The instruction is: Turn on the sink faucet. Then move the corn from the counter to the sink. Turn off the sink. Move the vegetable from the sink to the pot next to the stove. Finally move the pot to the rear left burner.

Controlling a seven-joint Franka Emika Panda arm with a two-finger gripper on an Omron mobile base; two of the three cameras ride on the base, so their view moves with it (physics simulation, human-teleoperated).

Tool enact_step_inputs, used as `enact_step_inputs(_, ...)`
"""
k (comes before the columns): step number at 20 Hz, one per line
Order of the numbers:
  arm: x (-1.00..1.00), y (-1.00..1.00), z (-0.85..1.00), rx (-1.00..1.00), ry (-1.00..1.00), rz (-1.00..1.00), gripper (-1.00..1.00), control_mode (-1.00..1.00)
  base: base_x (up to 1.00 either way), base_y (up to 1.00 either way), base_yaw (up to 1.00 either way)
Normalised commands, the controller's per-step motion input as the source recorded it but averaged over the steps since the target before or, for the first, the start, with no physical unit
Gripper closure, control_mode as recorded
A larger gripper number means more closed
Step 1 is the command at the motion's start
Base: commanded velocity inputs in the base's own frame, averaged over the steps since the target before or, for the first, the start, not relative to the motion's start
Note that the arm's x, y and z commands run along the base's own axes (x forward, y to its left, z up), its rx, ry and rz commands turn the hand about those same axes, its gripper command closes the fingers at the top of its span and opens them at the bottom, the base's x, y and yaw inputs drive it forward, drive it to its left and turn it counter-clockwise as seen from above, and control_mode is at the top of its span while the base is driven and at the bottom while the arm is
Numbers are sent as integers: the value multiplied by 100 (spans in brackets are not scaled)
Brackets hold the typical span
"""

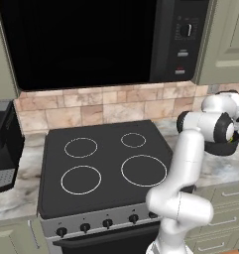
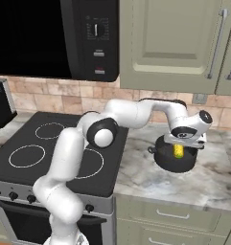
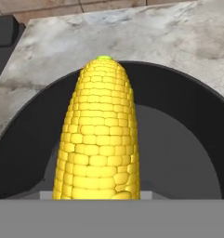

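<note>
This is a home kitchen, rendered rather than filmed. A black stove [image 1: 106, 168] with four ringed burners and a row of knobs sits under a black microwave [image 1: 91, 42], backed by a tan stone-tile backsplash [image 1: 106, 106]. Pale green cabinets [image 2: 174, 43] with metal handles hang above a marbled surface [image 2: 155, 179], with matching drawers [image 2: 169, 215] below.

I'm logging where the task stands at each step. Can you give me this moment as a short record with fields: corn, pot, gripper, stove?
corn: roughly level, over the pot's opening
pot: black, on the marble counter right of the stove
gripper: directly above the pot; it grips the corn
stove: four burners, all bare
step: pot not yet on the rear left burner
</note>
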Motion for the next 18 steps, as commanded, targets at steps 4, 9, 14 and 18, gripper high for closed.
enact_step_inputs(4, 26, 0, -21, 0, 0, 0, 100, -100, 0, 0, 0)
enact_step_inputs(9, 22, -1, -24, 0, 0, 0, 100, -100, 0, 0, 0)
enact_step_inputs(14, -5, 4, -14, -1, -3, -1, 100, -100, 0, 0, 0)
enact_step_inputs(18, -32, 38, -3, -3, -3, 0, -100, -100, 0, 0, 0)
